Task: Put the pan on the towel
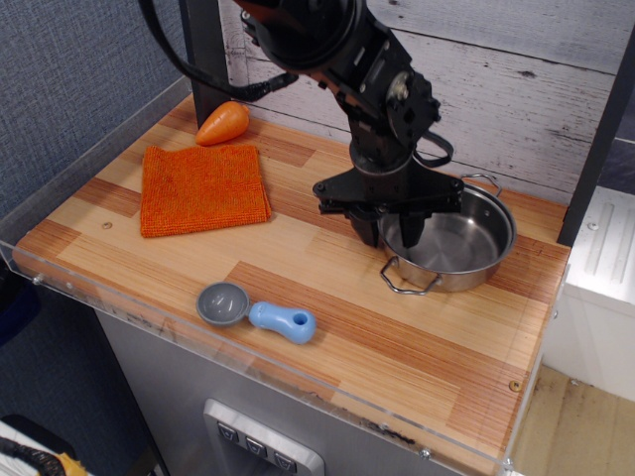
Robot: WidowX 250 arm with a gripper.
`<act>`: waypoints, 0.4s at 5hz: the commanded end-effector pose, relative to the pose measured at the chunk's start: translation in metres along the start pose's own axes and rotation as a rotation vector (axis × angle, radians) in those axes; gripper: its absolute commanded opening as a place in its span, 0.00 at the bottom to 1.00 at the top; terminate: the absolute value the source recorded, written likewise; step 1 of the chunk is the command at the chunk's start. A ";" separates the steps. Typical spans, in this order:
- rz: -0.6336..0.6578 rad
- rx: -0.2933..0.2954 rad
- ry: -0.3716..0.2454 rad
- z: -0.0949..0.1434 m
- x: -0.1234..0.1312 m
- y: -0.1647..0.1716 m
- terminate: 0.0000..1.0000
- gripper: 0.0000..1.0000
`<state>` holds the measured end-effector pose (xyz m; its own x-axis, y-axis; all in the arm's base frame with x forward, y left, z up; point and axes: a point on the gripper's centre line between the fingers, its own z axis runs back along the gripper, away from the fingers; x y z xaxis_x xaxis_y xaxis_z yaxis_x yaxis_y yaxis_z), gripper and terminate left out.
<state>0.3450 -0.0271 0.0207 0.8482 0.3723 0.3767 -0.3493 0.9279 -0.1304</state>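
The pan (458,243), a shiny shallow steel pot with two wire loop handles, stands on the right half of the wooden counter. My gripper (389,230) is down at the pan's left rim. One finger is outside the wall and the other finger (412,230) is inside the pan. The jaws stand narrowed with a gap still showing between them. The towel (203,188), a square orange textured cloth, lies flat at the left rear of the counter, well apart from the pan.
An orange carrot-like object (222,122) lies behind the towel by a dark post. A grey scoop with a blue handle (256,310) lies near the front edge. A clear acrylic lip (89,297) borders the counter. A white plank wall stands behind.
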 end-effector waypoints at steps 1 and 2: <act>-0.004 -0.028 -0.036 0.012 -0.003 -0.004 0.00 0.00; 0.002 -0.057 -0.057 0.025 0.001 -0.003 0.00 0.00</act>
<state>0.3322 -0.0320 0.0289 0.8434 0.3793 0.3805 -0.3400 0.9252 -0.1686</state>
